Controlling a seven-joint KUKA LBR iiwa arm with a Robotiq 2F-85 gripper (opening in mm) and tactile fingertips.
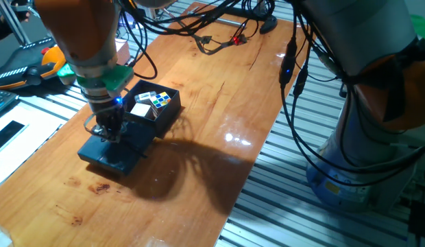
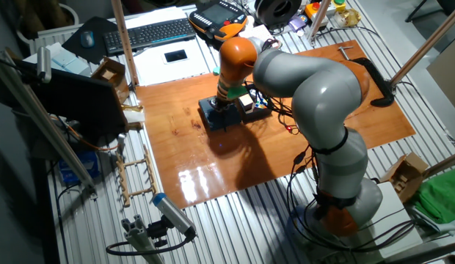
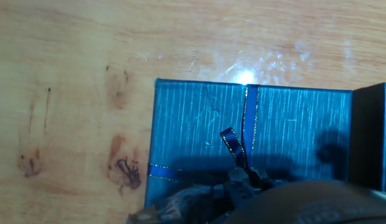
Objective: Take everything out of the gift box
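Seen from one fixed view: wooden surface (image 1: pixel 199 137) nearest, dark navy lid (image 1: pixel 111 155) flat under claw (image 1: pixel 106 132), finger state impossible to tell; just behind, open navy gift box (image 1: pixel 162 115) holding white block (image 1: pixel 140 109) and multicoloured puzzle cube (image 1: pixel 160 100). From the other fixed view: same cluster, tiny. From hand view: ribboned lid close below.

the arm (image 2: pixel 315 95) bends over from its base at the table's edge and reaches down toward the tabletop; its grey links end in an orange wrist (image 1: pixel 82 34) with a green ring below it; the gripper (image 1: pixel 107 132) points straight down, low, its dark fingers close together; whether they grip anything cannot be told; the hand view shows only a blurred dark part of the gripper along its lower edge
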